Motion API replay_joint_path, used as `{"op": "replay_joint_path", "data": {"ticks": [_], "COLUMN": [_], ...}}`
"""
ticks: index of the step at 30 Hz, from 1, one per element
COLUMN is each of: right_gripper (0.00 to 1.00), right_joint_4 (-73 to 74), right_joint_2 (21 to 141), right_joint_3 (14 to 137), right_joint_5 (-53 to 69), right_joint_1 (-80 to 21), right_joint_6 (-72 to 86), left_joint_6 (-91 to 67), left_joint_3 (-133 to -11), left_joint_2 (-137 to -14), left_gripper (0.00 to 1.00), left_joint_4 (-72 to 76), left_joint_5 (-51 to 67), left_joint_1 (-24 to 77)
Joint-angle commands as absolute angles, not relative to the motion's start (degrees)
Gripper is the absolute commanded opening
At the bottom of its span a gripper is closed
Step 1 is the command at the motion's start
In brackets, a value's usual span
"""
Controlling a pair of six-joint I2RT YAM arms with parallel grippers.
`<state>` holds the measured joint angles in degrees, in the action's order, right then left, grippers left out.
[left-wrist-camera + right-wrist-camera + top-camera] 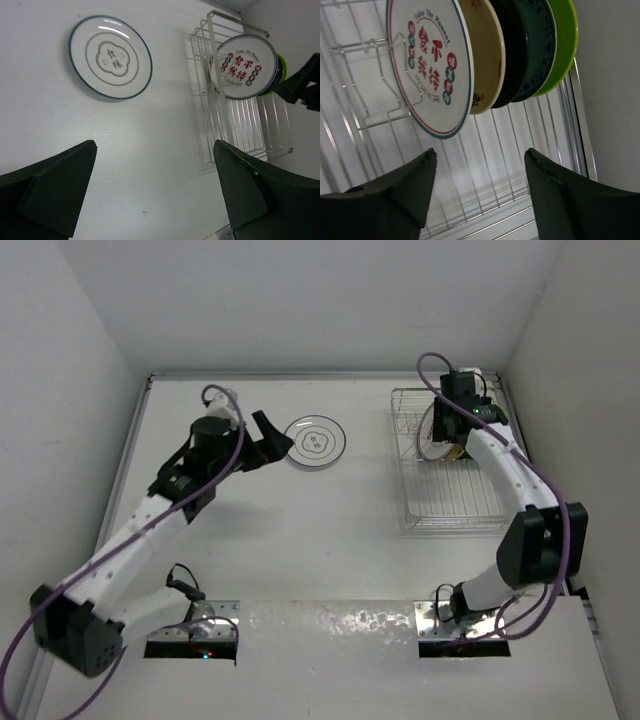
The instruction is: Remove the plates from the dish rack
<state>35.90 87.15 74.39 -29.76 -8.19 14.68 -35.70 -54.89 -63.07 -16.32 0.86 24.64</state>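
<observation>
While left gripper gapes high up, away from the flat plate at upper centre, w/ bare table all round, we see right gripper, also spread, facing upright plates at upper end of dish rack, rt wall close.

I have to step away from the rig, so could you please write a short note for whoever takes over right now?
Left gripper: open and empty, high above the table, away from the green-rimmed white plate, not touching it.
Right gripper: open and empty, over the dish rack, facing the standing plates; none is gripped.
Done: the green-rimmed white plate lies flat on the table.
Left: five plates stand at the rack's far end: white plate with red characters, tan plate, black plate, dark teal plate, lime green plate.
</observation>
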Motion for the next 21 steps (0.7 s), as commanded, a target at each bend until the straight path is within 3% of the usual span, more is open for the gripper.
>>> {"op": "replay_joint_path", "data": {"ticks": [1, 7, 12, 17, 21], "right_gripper": [0.65, 0.48, 0.47, 0.36, 0.34], "right_joint_4": [33.49, 29.1, 27.51, 26.9, 24.8], "right_joint_2": [90.08, 95.0, 98.43, 101.25, 100.03], "right_joint_3": [79.44, 81.3, 82.09, 83.41, 81.57], "right_joint_5": [-32.79, -28.57, -25.75, -24.44, -22.51], "right_joint_1": [-6.77, -5.27, -5.19, -5.1, -5.01], "right_joint_6": [12.75, 10.46, 10.02, 9.14, 10.02], "left_joint_6": [-28.75, -18.11, -17.41, -17.32, -17.4], "left_joint_3": [-52.82, -51.08, -47.55, -47.2, -46.67], "left_joint_2": [-54.09, -45.37, -45.26, -45.44, -45.0], "left_gripper": [1.0, 1.0, 1.0, 1.0, 1.0], "left_joint_4": [-26.35, -33.84, -31.38, -30.94, -30.59], "left_joint_5": [-5.01, -7.21, -5.28, -5.01, -4.92], "left_joint_1": [24.34, 24.43, 24.43, 24.43, 24.43]}}
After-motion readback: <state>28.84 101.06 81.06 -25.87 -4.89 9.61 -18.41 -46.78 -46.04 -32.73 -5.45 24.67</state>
